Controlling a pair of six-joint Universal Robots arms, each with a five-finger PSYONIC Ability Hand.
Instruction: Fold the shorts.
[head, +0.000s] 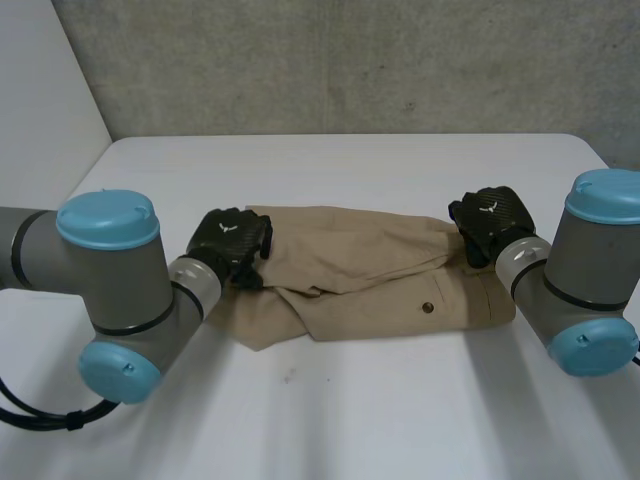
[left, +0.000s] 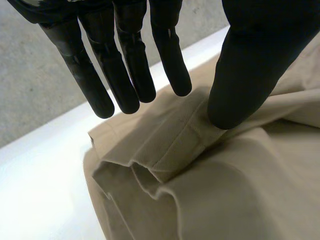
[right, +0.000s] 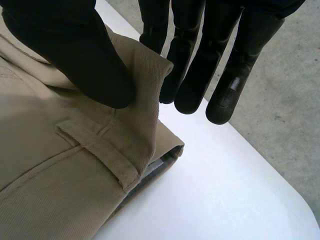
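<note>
The shorts (head: 370, 270) lie in a loose, rumpled heap on the middle of the table (head: 350, 410), long side running across between the two arms. A dark button (head: 428, 308) shows on the near layer towards the right end. A grey wall (head: 350, 60) stands behind the table.

The left hand (head: 232, 240) sits at the left end of the shorts, by the far edge. In the left wrist view its fingers (left: 125, 70) are straight and spread, their tips just past the cloth's edge, some over bare table. The thumb (left: 250, 70) presses down on a hemmed band of cloth. Under that band the layers gape a little. Nothing is caught between thumb and fingers, so the hand is released and only the thumb rests on the shorts.

The right hand (head: 488, 218) is at the right end, also towards the far edge. In the right wrist view a corner of the waistband stands up between its thumb (right: 75, 45) and its straight fingers (right: 200, 65), with the thumb on the near face and the fingers behind — it looks pinched there, grasping the shorts by that corner. A belt loop (right: 97, 152) lies just below the thumb tip, and the folded edge of the shorts ends beside it on the table.

Both forearms reach in from the left and right sides, well apart from each other.
</note>
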